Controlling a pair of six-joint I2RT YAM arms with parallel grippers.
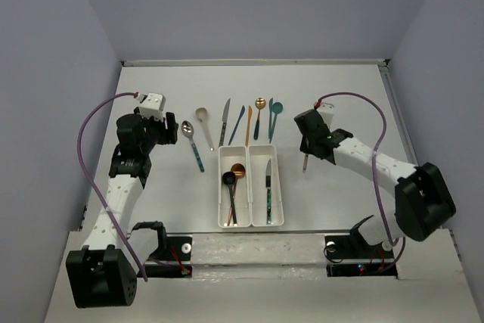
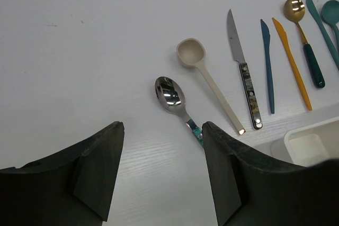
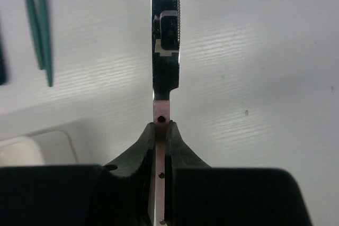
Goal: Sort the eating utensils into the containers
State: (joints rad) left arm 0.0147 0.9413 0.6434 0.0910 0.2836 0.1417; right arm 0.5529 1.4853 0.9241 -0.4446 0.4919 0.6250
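My right gripper (image 3: 161, 128) is shut on a knife (image 3: 165, 35) with a silver blade and a pinkish handle, held off the table right of the containers (image 1: 249, 185); from above the knife (image 1: 305, 163) sticks out below that gripper (image 1: 308, 147). My left gripper (image 2: 162, 130) is open over bare table, its right finger (image 2: 222, 162) beside the teal handle of a silver spoon (image 2: 169, 95). A beige spoon (image 2: 204, 72), silver knife (image 2: 243, 67), blue knife (image 2: 268, 64), orange knife (image 2: 291, 62) and gold spoon (image 2: 302, 30) lie in a row.
The left bin holds a black spoon (image 1: 229, 179) and a copper spoon (image 1: 237, 170); the right bin holds a teal-handled knife (image 1: 268, 187). A teal knife (image 1: 271, 122) and teal spoon (image 1: 277, 108) lie behind the bins. Grey walls stand on three sides.
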